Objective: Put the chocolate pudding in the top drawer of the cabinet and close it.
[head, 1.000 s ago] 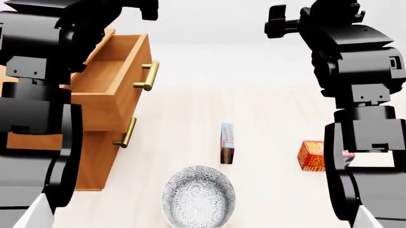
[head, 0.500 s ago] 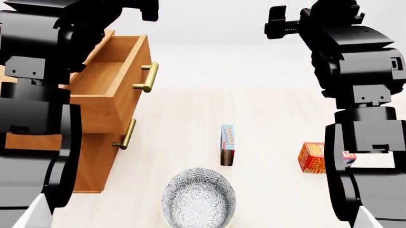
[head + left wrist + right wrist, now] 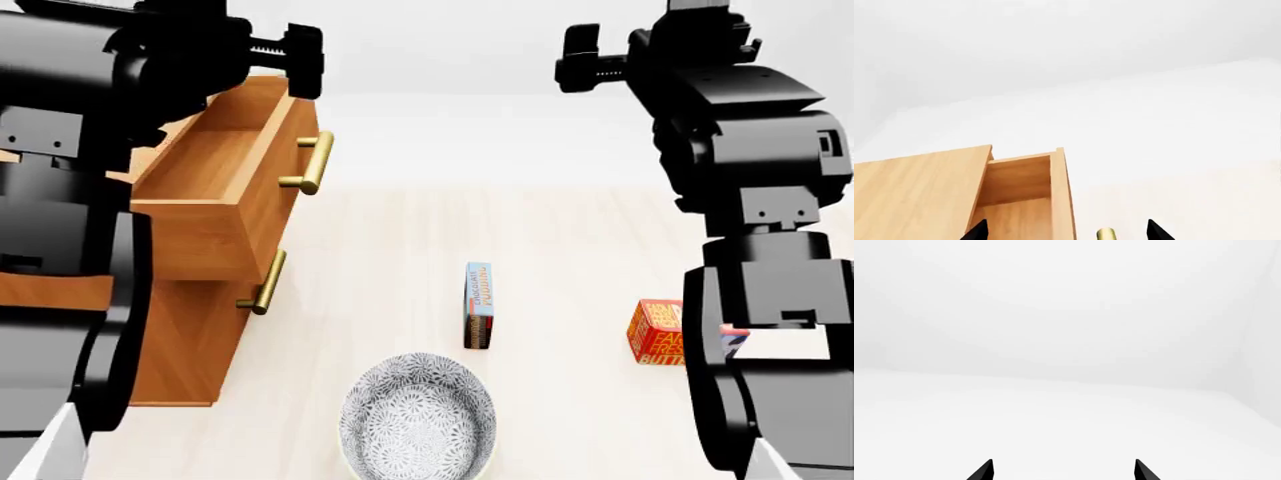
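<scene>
Chocolate pudding [image 3: 478, 303] is standing on its thin edge on the pale wood-grain floor [image 3: 574, 240], out in the open between the cabinet and the butter box, just beyond the bowl's far rim and touching neither.

The room is showing as plain white walls and a white far floor, with seams visible in the right wrist view.

The cabinet [image 3: 187, 330] is sitting at the head view's left, light-brown, resting directly on the floor. The top drawer [image 3: 227, 190] is standing pulled out, its hollow interior showing bare wood; its brass bar handle [image 3: 311, 163] is facing the open floor. A smaller brass handle [image 3: 264, 283] is showing on the front below it.

The left gripper [image 3: 1063, 231] is hovering above the open drawer, tips spread wide with nothing between them. The right gripper [image 3: 1063, 471] is pointing at blank wall, tips likewise spread wide and carrying nothing.

The patterned bowl [image 3: 418, 416] is sitting nearest the robot. The red-orange butter box [image 3: 657, 332] is lying partly hidden behind the right arm.
</scene>
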Robot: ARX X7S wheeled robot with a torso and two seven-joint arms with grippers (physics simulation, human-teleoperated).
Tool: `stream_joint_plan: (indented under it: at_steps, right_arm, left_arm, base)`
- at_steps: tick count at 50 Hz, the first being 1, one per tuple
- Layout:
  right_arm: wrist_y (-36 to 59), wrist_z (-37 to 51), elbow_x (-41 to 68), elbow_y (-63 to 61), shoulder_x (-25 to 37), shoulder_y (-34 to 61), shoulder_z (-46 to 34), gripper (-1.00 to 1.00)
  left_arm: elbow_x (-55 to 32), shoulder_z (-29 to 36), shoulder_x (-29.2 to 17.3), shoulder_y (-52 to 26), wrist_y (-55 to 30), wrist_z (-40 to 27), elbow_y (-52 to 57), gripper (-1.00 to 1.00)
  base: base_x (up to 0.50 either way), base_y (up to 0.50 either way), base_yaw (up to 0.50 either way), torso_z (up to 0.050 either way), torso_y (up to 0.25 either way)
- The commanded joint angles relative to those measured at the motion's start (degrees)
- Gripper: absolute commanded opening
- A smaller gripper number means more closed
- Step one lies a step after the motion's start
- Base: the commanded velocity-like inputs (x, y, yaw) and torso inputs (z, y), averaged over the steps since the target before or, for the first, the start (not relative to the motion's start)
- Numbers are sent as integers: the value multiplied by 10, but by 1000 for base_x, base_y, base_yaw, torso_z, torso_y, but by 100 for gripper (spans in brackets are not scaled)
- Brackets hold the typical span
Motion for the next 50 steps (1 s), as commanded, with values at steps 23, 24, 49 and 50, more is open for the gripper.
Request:
stream_joint_plan:
  at_steps: [23,24,49,50]
  right_arm:
    - [12,-1,4,-16,2,-11,-13,100]
    - [12,-1,4,-16,2,-11,-14,100]
    - [-19,-2,5,28,1,-12,-18,100]
    - [-21,-2,5,31,1,-11,-19,100]
  left_arm:
    - [-30,-47,-11,-16,-77,-3,-92,100]
    - [-29,-46,-10,-17,-73,-2,-99,100]
    - [1,-10,33,-68,70,47,-337,100]
    - [1,-11,33,-67,72,48,-339,100]
  base:
    - [0,0,0,0,0]
    - [0,0,0,0,0]
    - [0,0,0,0,0]
    - [0,0,0,0,0]
